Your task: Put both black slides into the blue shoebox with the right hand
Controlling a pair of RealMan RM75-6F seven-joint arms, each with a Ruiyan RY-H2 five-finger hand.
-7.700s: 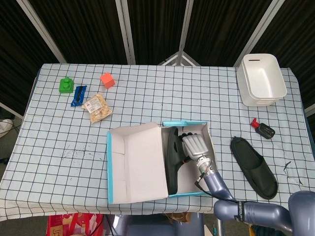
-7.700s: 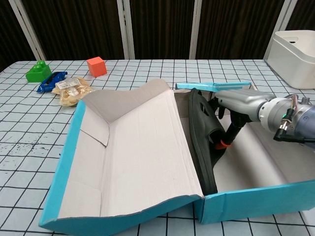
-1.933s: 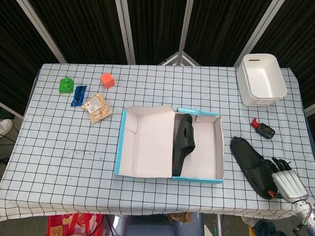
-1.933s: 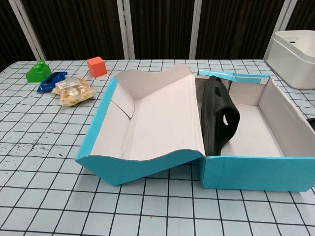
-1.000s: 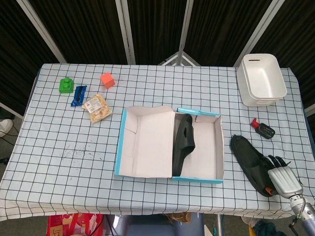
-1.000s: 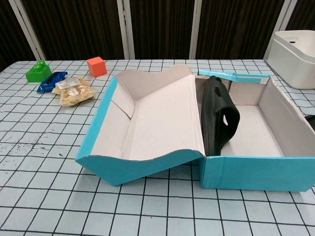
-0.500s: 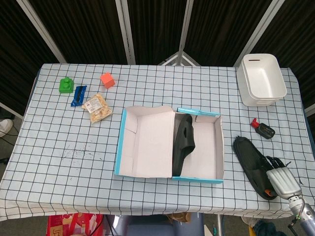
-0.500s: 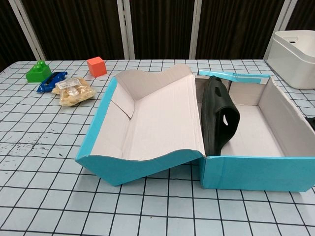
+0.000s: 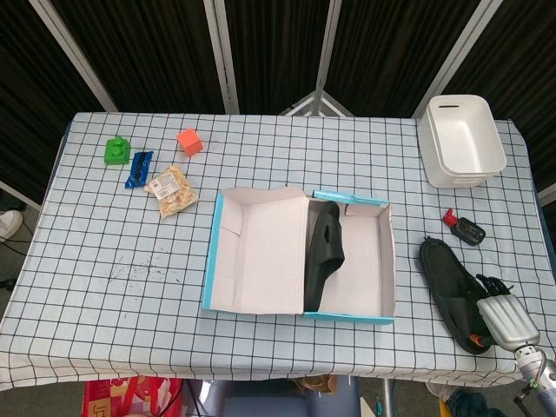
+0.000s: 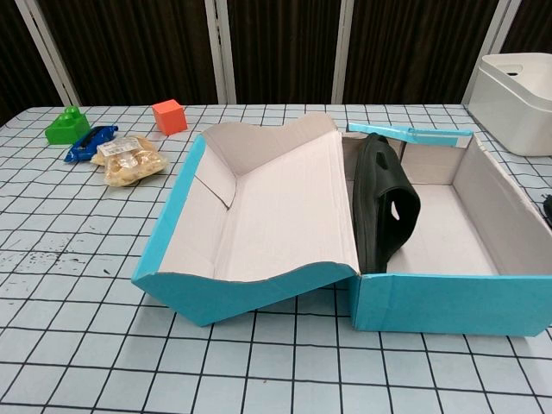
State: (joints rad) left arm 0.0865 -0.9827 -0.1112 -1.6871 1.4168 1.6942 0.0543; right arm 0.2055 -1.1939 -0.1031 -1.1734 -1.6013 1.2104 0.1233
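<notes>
Hand [image 9: 502, 318] rests on second slide [image 9: 452, 282] (beside shoebox [image 9: 388, 276]).

The blue shoebox [image 9: 387, 261] sits open near the middle of the checked table, its lid folded out flat to the left and showing a pale cardboard inside. One black slide [image 9: 323, 252] stands on its edge inside the box, leaning against the left wall by the lid hinge, its strap with a small cut-out facing the open compartment. The other black slide [image 9: 449, 282] lies flat on the table to the right of the box, well apart from it, sole down and angled, with its near end under the right hand [image 9: 504, 320].
</notes>
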